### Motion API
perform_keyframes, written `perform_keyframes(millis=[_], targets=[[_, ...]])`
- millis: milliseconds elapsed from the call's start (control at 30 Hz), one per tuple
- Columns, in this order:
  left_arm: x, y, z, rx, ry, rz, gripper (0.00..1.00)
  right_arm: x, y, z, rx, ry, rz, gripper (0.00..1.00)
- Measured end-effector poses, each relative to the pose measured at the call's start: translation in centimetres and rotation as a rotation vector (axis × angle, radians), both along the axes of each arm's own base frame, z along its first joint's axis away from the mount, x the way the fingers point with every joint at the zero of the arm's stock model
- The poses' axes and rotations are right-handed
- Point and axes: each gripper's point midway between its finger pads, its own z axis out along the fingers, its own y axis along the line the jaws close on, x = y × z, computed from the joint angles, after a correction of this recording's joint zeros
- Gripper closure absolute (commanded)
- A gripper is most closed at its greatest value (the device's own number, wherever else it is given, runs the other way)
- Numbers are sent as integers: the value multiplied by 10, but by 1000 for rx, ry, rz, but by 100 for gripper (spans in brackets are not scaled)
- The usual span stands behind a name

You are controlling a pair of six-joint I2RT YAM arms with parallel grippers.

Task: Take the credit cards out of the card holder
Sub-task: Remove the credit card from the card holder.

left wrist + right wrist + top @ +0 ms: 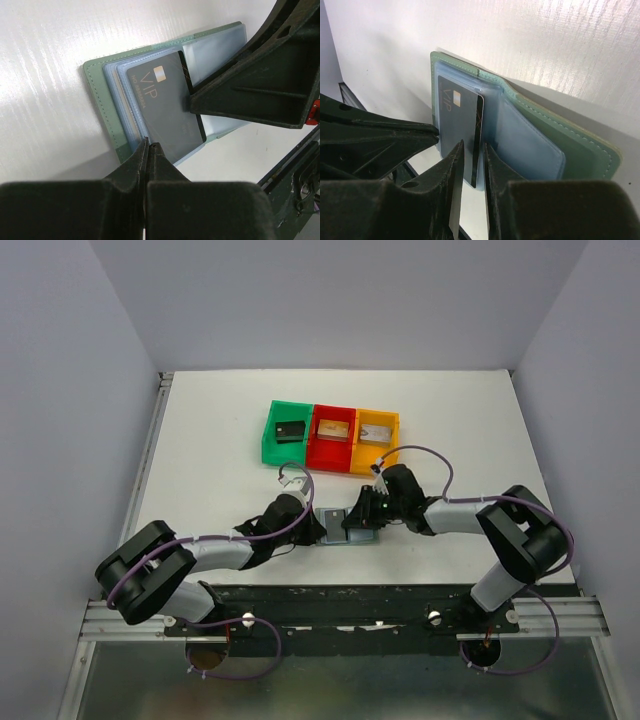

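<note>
Open card holder on the bench, holding a dark credit card printed "VIP", straddled by the slightly parted right gripper; left gripper clenched at the holder's edge.

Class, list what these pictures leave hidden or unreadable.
Top view: holder partly under left hand and right hand; things in the bins too small to read.
Left wrist: right hand's finger covers a bit of the card's long edge; any cards beneath hidden.
Right wrist: unclear whether right hand pinches card.
</note>
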Motion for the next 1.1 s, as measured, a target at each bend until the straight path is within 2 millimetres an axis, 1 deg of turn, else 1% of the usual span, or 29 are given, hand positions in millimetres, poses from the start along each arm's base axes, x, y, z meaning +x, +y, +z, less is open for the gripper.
perform_keyframes(millis=[400,767,1100], targets=[[2,-1,-2,-4,0,4,100,0,4,2,112,-8,16,71],[3,-1,-2,-5,0,9,100,2,8,3,166,-16,41,69],[5,-2,-2,-10,-2,11,100,3,8,2,174,-12,47,76]])
